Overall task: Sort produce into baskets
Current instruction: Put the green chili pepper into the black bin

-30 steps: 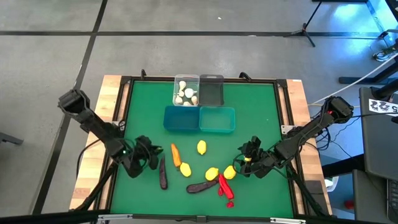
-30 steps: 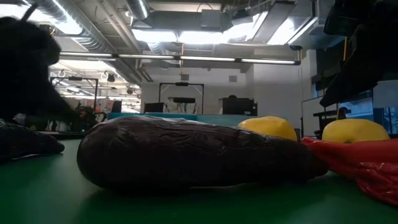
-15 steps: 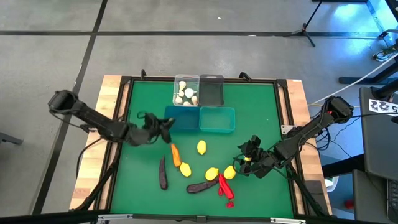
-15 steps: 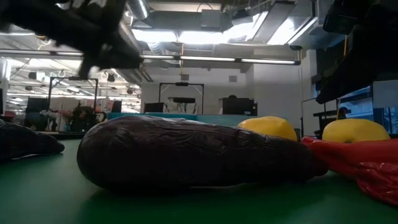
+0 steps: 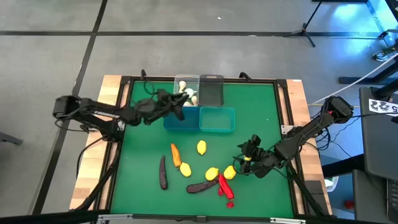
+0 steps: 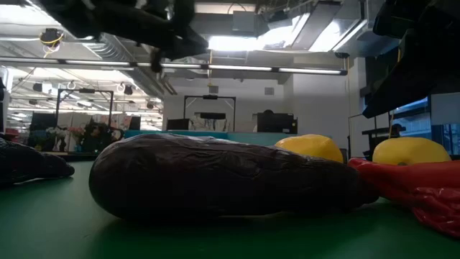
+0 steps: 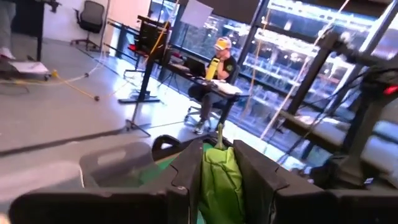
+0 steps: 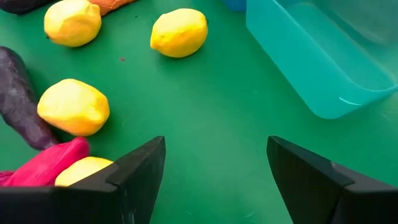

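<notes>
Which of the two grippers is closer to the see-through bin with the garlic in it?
The left. The left gripper is at the clear bin, holding a green piece. The right gripper sits far off, by the lemons.

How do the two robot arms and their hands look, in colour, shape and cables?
Both arms are black and slender, built from jointed links with black cables running along them. The left hand and the right hand are black too. Seen from the wrist cameras, the fingers are flat, dark, angular plates with straight edges. A small yellow marking is visible on the right hand.
</notes>
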Motion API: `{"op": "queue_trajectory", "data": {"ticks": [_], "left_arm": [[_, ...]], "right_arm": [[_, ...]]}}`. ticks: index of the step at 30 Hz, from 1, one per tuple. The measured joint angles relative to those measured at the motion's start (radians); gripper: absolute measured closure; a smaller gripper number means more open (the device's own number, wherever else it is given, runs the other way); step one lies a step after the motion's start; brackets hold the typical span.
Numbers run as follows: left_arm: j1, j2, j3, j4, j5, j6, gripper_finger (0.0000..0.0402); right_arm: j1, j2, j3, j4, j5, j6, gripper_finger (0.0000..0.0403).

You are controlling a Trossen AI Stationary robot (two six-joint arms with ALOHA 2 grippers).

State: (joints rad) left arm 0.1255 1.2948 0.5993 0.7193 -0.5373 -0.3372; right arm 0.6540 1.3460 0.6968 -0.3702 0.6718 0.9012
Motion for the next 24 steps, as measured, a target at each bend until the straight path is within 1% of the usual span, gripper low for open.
{"op": "queue_trajectory", "data": {"ticks": [2,9,14,16,19,24], "left_arm": [[0.034,0.067,0.059,-0.002,0.032,0.018,0.0323],[0.15,0.313,0.257,-0.026,0.201,0.023,0.0323],[0.229,0.447,0.382,-0.129,0.237,0.013,0.0323],[0.255,0.485,0.415,-0.164,0.239,0.006,0.0323],[0.282,0.529,0.439,-0.169,0.251,-0.001,0.0318],[0.296,0.555,0.446,-0.159,0.303,0.021,0.0278]], "right_arm": [[0.0,0.0,0.0,0.0,0.002,0.0,0.0123],[0.0,0.0,0.0,0.0,0.001,-0.001,0.0123],[0.0,0.0,0.0,0.0,0.001,-0.016,0.0123],[0.0,0.0,0.0,0.0,0.0,-0.016,0.0123],[0.0,0.0,0.0,0.0,-0.001,-0.016,0.0123],[0.0,0.0,0.0,0.0,-0.001,-0.016,0.0123]]}}
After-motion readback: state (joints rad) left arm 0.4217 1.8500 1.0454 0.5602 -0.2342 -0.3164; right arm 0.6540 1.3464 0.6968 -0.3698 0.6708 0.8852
